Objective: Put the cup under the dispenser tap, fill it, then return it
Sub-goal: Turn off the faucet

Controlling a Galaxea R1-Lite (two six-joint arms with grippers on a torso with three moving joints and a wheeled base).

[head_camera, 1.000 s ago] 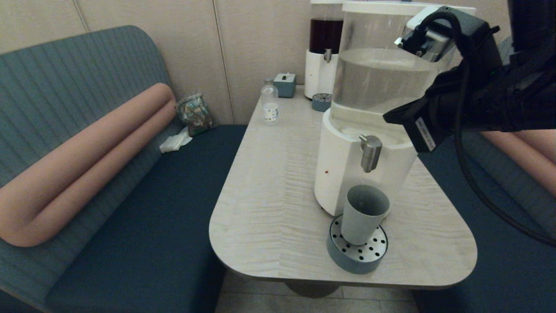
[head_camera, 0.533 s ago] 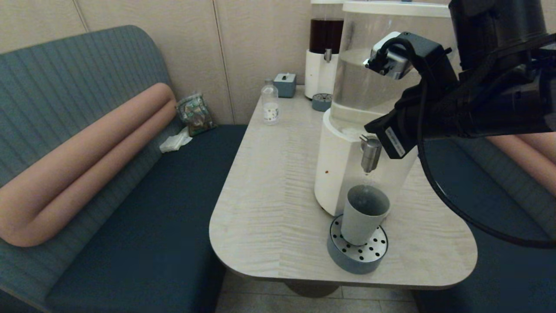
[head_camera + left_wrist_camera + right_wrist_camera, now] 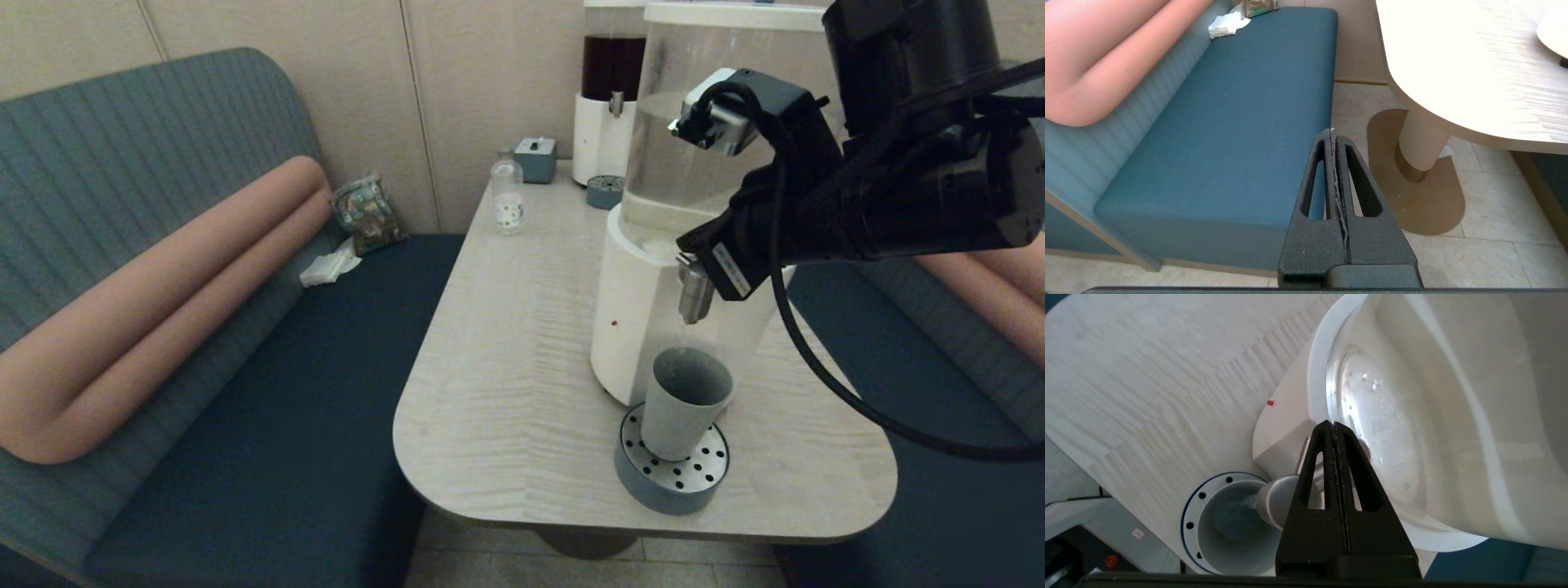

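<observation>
The grey-blue cup stands upright on the round perforated drip tray, straight below the steel dispenser tap of the big white-based dispenser. From above, the cup shows water streaming into it from the tap. My right gripper is shut with nothing between its fingers, lying on top of the tap against the dispenser's clear tank. In the head view its fingers show as a dark point just above the tap. My left gripper is shut and empty, held out in front of the left bench and the table.
A second dispenser with dark-red liquid, a small clear bottle and a little grey box stand at the table's far end. Blue bench seats flank the table; a packet and tissue lie on the left bench.
My right arm has swung left and down from beside the tank until its shut fingers rest on the tap. Water now runs into the cup, which has stayed in place.
</observation>
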